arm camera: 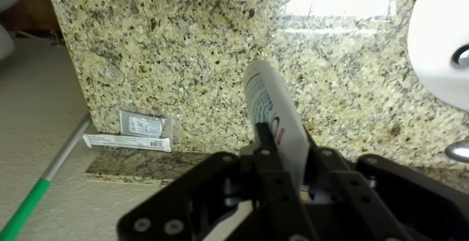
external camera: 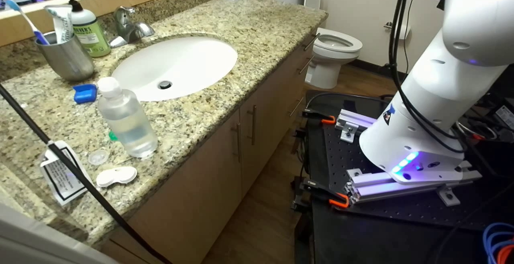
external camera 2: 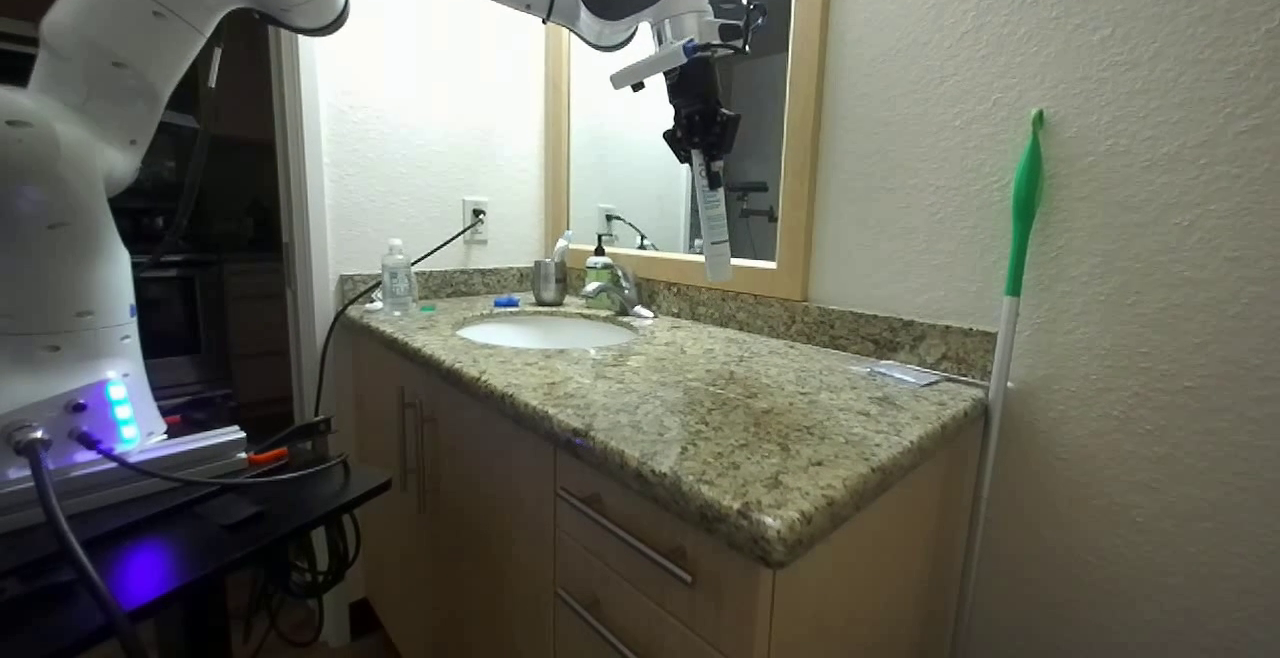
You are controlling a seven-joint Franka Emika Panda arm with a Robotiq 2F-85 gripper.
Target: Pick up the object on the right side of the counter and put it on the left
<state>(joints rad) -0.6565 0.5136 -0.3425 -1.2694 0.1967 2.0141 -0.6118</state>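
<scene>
The object, a slim tall white cylinder with printed text [external camera 2: 714, 228], hangs from my gripper [external camera 2: 708, 160] above the counter [external camera 2: 700, 418], slightly tilted, its lower end apart from the surface. In the wrist view the object [arm camera: 276, 105] sits between the black fingers of my gripper [arm camera: 286, 134], which are shut on it; its upper end is hidden by the fingers. The speckled granite counter also shows in the wrist view [arm camera: 176, 50] and in an exterior view [external camera: 257, 27], where my gripper is out of view.
A white sink [external camera: 200, 67] and faucet [external camera: 130, 27] are mid-counter. A clear bottle [external camera: 128, 123], grey cup [external camera: 68, 57], green soap bottle [external camera: 92, 35] and contact-lens case [external camera: 116, 175] stand at one end. Flat packets [arm camera: 144, 125] lie at the other; a green-handled pole [external camera 2: 1025, 198] leans there.
</scene>
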